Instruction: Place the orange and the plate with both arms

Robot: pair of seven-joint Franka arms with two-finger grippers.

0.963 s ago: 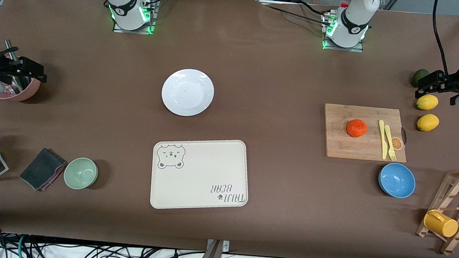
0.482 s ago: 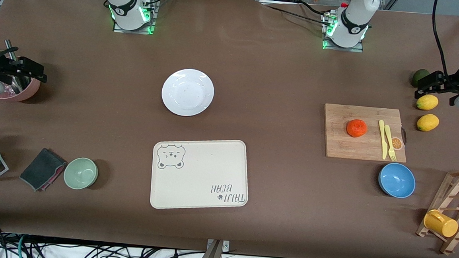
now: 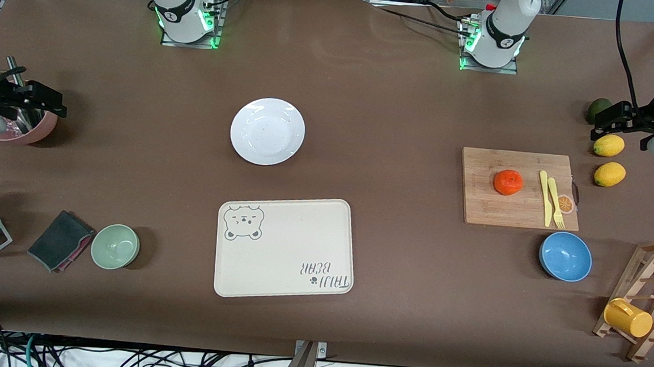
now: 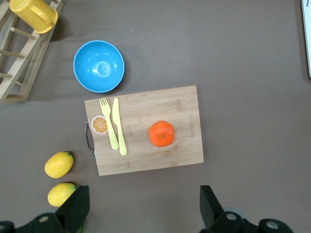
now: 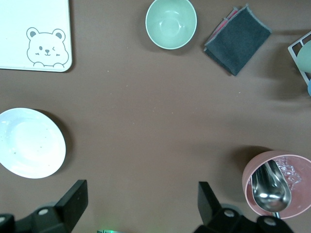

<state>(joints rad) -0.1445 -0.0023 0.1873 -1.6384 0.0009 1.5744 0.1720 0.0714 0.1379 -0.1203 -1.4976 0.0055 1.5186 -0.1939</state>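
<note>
The orange (image 3: 508,182) sits on a wooden cutting board (image 3: 518,212) toward the left arm's end of the table; the left wrist view also shows the orange (image 4: 161,133). The white plate (image 3: 267,131) lies bare on the table near the middle, farther from the camera than the bear tray, and the right wrist view shows the plate (image 5: 30,142) too. My left gripper (image 3: 612,120) hangs open and empty over the avocado and lemons, well off the board; in its wrist view the left gripper (image 4: 143,196) holds nothing. My right gripper (image 3: 31,97) hangs open and empty over a pink cup; the right gripper (image 5: 141,191) is likewise empty.
A cream bear tray (image 3: 284,248) lies nearer the camera than the plate. A yellow knife and fork (image 3: 550,198) share the board. Two lemons (image 3: 608,145), an avocado (image 3: 597,109), a blue bowl (image 3: 565,256), a mug rack (image 3: 643,305), a green bowl (image 3: 115,246), a dark cloth (image 3: 60,240) and a pink cup (image 3: 24,128) stand toward the ends.
</note>
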